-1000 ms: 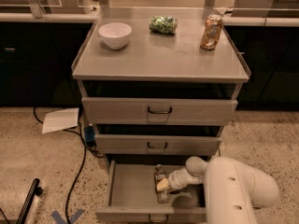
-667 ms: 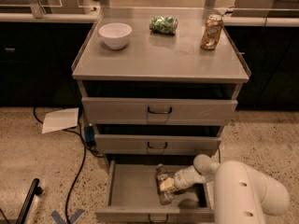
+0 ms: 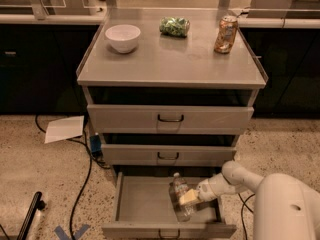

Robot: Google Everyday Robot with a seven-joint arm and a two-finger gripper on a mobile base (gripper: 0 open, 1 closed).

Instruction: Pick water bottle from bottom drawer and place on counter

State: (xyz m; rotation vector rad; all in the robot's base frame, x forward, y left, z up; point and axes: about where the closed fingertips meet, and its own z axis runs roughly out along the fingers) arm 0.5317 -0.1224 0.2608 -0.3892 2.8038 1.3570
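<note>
you have the bottom drawer (image 3: 140, 206) open, nearest to you. the gripper (image 3: 190, 198) is down inside it, right against the water bottle (image 3: 178, 186), which is in the right half. you cannot tell if it has hold of the bottle yet. if the hold is weak, the bottle may tip or slip on the way up, or bump the middle drawer (image 3: 170, 155). further back, the counter (image 3: 170, 66) holds a bowl (image 3: 122, 37) and an orange can (image 3: 225, 34). no writing can be read.

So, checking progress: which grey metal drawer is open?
The lowest grey metal drawer, pulled out; the two drawers above look shut. The gripper reaches inside it at the clear plastic bottle.
</note>
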